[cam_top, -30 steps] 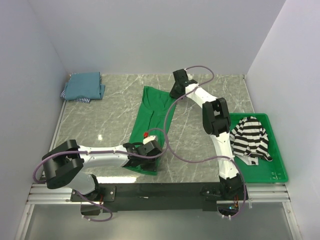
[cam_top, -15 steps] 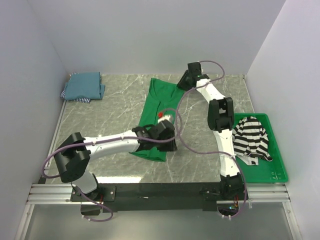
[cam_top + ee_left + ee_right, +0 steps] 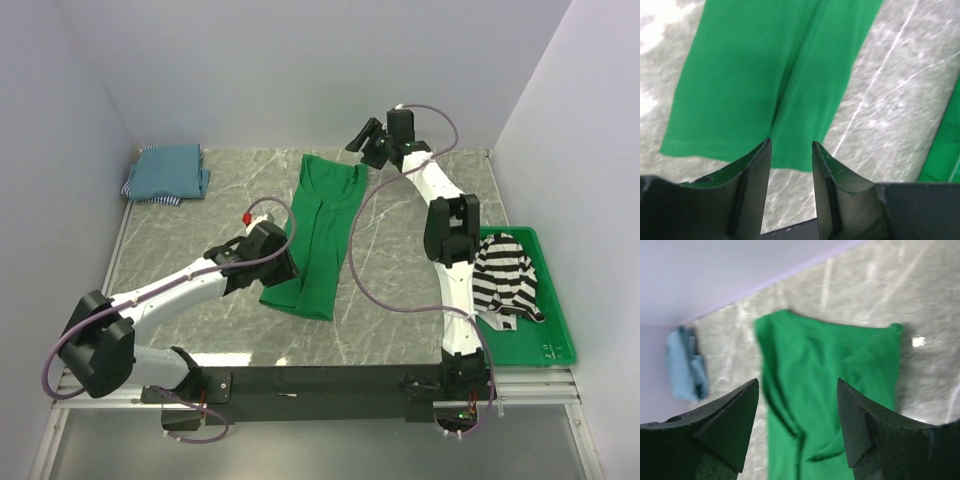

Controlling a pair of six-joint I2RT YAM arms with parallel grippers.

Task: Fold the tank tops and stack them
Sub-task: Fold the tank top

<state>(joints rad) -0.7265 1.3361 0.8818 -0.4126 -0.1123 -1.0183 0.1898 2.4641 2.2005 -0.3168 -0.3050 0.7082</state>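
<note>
Since green tank top (image 3: 320,238) lies folded lengthwise, step: cross-fold, prob.
Where: flat, left of tray (image 3: 556,346).
L gripper (image 3: 790,146): open, empty, farther left of tray.
R gripper (image 3: 797,383): open, empty, back-left of tray.
Next: pinch hem.

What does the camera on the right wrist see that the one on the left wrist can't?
Only the right wrist view shows the folded blue tops and the back wall. Only the left wrist view shows an edge of the green tray. Both show the green tank top lying flat on the marble table.
</note>
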